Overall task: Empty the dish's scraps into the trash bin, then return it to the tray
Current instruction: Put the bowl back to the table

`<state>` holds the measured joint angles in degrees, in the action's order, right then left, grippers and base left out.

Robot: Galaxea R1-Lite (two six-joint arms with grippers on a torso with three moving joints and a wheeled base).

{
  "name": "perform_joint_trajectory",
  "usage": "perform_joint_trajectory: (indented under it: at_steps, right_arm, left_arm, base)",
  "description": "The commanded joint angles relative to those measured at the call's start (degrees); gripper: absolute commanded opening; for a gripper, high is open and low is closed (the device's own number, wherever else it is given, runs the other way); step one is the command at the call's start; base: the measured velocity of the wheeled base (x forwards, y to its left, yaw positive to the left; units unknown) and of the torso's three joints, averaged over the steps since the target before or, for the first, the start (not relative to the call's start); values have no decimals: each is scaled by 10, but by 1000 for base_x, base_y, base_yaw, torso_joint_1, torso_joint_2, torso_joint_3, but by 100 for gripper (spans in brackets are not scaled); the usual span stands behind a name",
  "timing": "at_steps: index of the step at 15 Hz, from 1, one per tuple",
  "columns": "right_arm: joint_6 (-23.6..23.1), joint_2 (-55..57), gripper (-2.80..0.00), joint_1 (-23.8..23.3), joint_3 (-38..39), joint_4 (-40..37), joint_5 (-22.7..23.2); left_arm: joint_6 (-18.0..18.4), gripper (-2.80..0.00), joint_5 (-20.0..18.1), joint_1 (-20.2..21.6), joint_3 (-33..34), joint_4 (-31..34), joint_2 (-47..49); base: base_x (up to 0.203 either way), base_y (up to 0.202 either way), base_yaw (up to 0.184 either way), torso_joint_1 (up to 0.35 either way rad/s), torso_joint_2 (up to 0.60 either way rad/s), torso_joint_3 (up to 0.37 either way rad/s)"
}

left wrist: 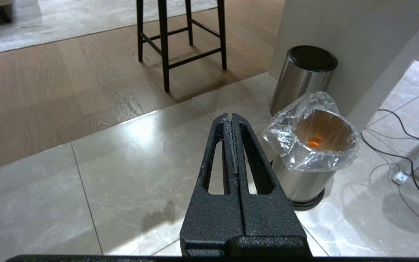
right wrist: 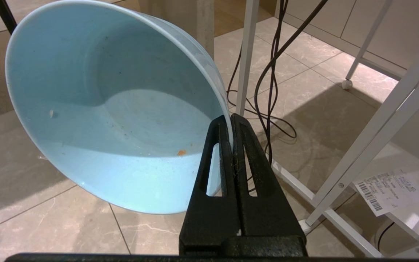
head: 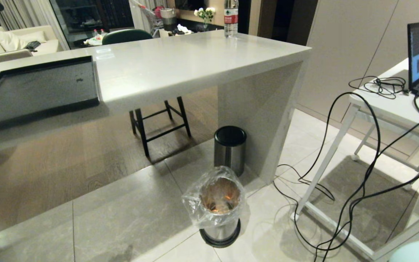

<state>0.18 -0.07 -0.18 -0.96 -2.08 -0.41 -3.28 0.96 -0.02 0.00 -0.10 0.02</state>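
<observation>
From the head view I see the tray [head: 35, 87] lying bare on the worktop [head: 180, 62] to my left, waiting for the bowl, and the trash bin [head: 219, 203] on the tiled floor just ahead, its clear bag folded over the rim so the mouth stays wide. Orange bits glint inside it. A lidded bin [head: 230, 148] stands right behind, against the worktop's side panel. Neither arm shows here; only a pale-blue sliver at the bottom right corner hints at the dish.

The left wrist view gives me the left hand [left wrist: 231, 120], closed on nothing and parked over the floor beside the trash bin. It looks at a slant into the bag and picks out an orange scrap [left wrist: 314, 143], clearer than from the head.

The right wrist view alone shows the dish [right wrist: 115, 109]: the right hand [right wrist: 230, 122] pinches its rim, holding it tilted on edge above the floor. It looks nearly empty, with only a tiny orange fleck [right wrist: 182, 153] and specks clinging, so I judge the tipping done and the return to the tray still ahead
</observation>
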Motion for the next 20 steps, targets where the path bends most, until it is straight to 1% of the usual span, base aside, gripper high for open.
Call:
perform_joint_trajectory:
  at_steps: [1,9,11,13,20]
  right_arm:
    - [0,1,-280,0,0,0,0]
    - [0,1,-280,0,0,-1,0]
    - [14,1,-280,0,0,-1,-1]
    - [14,1,-280,0,0,-1,-1]
    - [14,1,-280,0,0,-1,-2]
  left_arm:
    - [-1,-280,0,0,0,0,1]
    - [-1,-280,0,0,0,0,0]
    - [-1,-280,0,0,0,0,1]
    - [0,-280,0,0,0,-1,1]
    - [0,-280,0,0,0,0,1]
  base:
    - [0,0,0,0,0,0]
    - [0,0,0,0,0,0]
    - [0,0,0,0,0,0]
    - [0,-9,27,2,2,1]
    - [1,-8,166,4,2,3]
